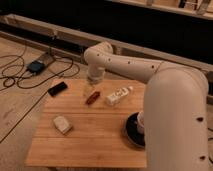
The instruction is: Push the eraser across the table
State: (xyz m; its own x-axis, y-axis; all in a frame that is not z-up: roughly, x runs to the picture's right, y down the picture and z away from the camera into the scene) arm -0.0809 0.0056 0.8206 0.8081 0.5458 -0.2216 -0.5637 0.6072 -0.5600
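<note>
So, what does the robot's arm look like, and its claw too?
The arm is cream-white: thick, smooth, rounded segments, with a row of small dark dots along one. No loose cables show on the arm. The claw, over the far side of the table near the red-brown object, is pale and much slimmer.
</note>
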